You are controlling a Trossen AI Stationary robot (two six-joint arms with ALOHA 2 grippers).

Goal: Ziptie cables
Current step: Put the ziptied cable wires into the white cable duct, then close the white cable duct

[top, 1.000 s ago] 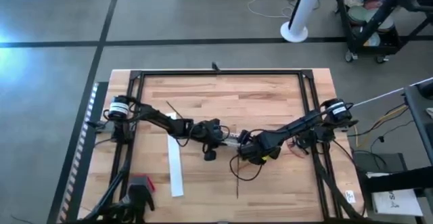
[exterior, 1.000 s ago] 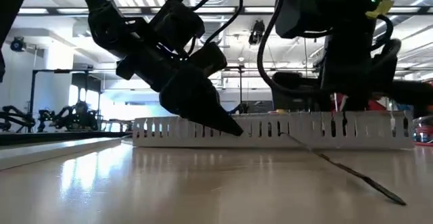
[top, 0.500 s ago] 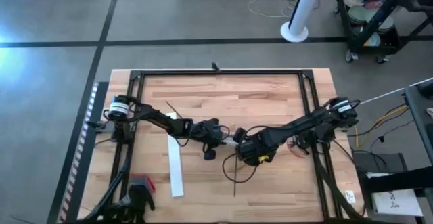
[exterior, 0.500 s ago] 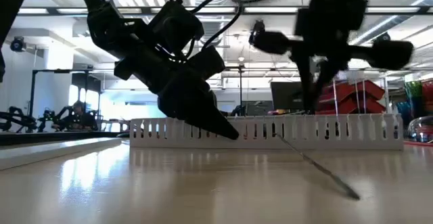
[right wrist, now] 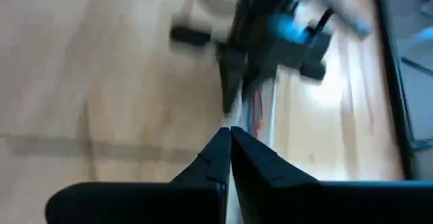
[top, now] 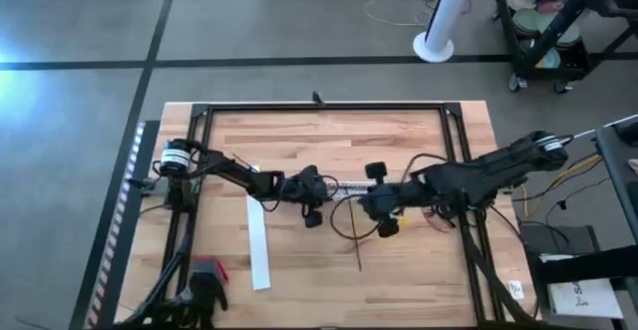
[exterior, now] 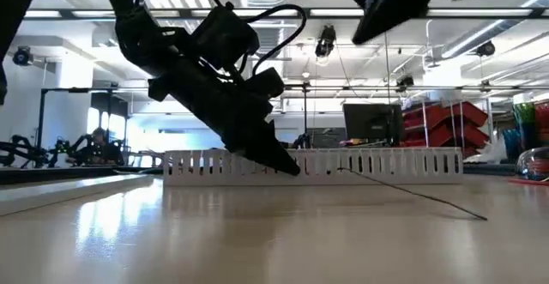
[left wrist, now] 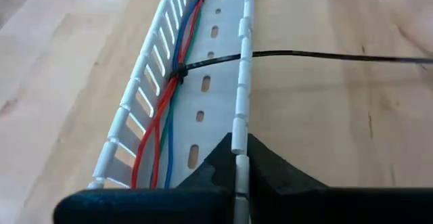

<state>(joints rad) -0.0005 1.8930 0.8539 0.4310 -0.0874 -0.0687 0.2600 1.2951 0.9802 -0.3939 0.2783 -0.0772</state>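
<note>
- Clamping one wall of the slotted duct point(left wrist: 203, 109), the left gripper point(left wrist: 238, 164) sits mid-table.
- The cables point(left wrist: 166, 109) lie inside it, cinched by a black ziptie point(left wrist: 223, 59) whose tail runs toward 5 o'clock over bare wood.
- The right gripper point(right wrist: 229, 137), fingers pressed together, hangs at 3 o'clock.
- A white strip point(top: 257, 242) lies at 8 o'clock.

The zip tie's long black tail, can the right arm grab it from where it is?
Probably yes. The zip tie's tail lies bare on the table just by the right gripper; the left gripper clamps the white duct wall, clear of it.
</note>
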